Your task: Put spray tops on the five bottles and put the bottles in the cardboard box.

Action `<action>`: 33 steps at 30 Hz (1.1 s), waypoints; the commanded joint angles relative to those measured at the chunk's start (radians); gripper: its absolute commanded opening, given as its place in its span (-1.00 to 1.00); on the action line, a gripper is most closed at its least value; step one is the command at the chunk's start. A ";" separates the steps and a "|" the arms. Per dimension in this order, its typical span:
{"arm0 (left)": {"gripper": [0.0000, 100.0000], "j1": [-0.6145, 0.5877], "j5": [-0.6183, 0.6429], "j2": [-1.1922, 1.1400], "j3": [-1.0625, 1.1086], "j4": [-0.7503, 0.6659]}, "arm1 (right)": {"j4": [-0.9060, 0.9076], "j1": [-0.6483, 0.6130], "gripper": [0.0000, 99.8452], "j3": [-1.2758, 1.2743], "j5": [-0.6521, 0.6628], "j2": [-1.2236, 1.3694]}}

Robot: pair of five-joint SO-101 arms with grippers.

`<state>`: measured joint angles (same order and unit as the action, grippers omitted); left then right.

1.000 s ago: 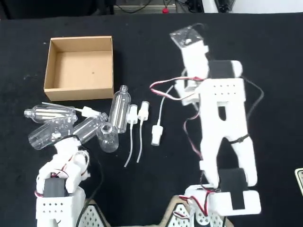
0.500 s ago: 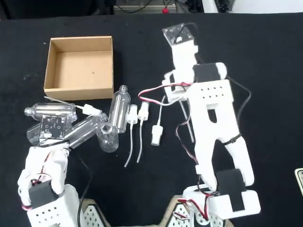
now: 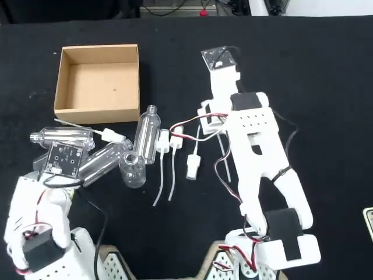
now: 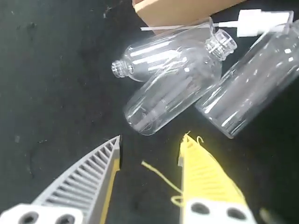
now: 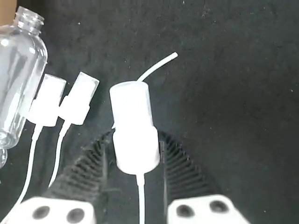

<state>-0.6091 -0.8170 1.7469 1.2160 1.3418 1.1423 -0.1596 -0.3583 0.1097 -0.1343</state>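
Nearest bottle lies on the table just ahead of the left gripper, not touching it, at the lower left of the high frame under that arm's wrist. The gripper's grey and yellow jaws stand spread with nothing between them, tips aimed at the bottle's base end. The bottle's long axis runs slantwise to the line between the two tips, its open neck farther off and over on the yellow jaw's side. I judge the wrist wants some turn before a close would take the body squarely. Just beyond, a second bottle seems to lie against the nearest bottle, level across the left of the high frame with its neck toward the left edge. A third bottle slants up to the right beside them. The left arm rises from the lower left corner over this cluster, so it is the nearer arm.

Farther up the table, near the frame's centre, the right gripper pinches a spray top, tube running back between the jaws. Three loose spray tops lie just beside it. The right arm stretches up the centre right of the high frame, well apart from the cluster. Farthest, at upper left, the cardboard box has no bottle in it yet.
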 commanded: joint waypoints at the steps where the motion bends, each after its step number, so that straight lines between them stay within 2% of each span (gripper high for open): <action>1: -0.60 -0.005 -0.066 -0.192 -0.170 -0.011 | -0.025 -0.011 -0.96 0.002 -0.008 -0.045; 4: -0.59 -0.004 -0.098 -0.365 -0.251 -0.011 | -0.025 -0.011 -0.96 0.002 -0.008 -0.045; 9: -0.59 0.004 -0.238 -0.643 -0.335 -0.015 | -0.025 -0.011 -0.96 0.002 -0.008 -0.045; 11: -0.59 0.033 -0.287 -0.729 -0.363 -0.017 | -0.025 -0.011 -0.96 0.002 -0.008 -0.045; 14: -0.59 0.104 -0.293 -0.815 -0.390 -0.064 | -0.025 -0.009 -0.96 0.002 -0.008 -0.045; 21: -0.59 0.170 -0.287 -0.830 -0.337 -0.307 | -0.025 -0.009 -0.96 0.001 -0.008 -0.045; 25: -0.57 0.186 -0.298 -0.830 -0.320 -0.241 | -0.025 -0.009 -0.96 0.001 -0.008 -0.045; 29: -0.40 0.182 -0.361 -0.836 -0.346 -0.180 | -0.025 -0.009 -0.96 0.001 -0.005 -0.045; 33: -0.41 0.189 -0.377 -0.839 -0.340 -0.256 | -0.025 -0.009 -0.96 0.001 0.000 -0.045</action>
<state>-0.4342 -1.1715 0.9137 0.9137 1.1454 1.1423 -0.1596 -0.3583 0.1097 -0.1343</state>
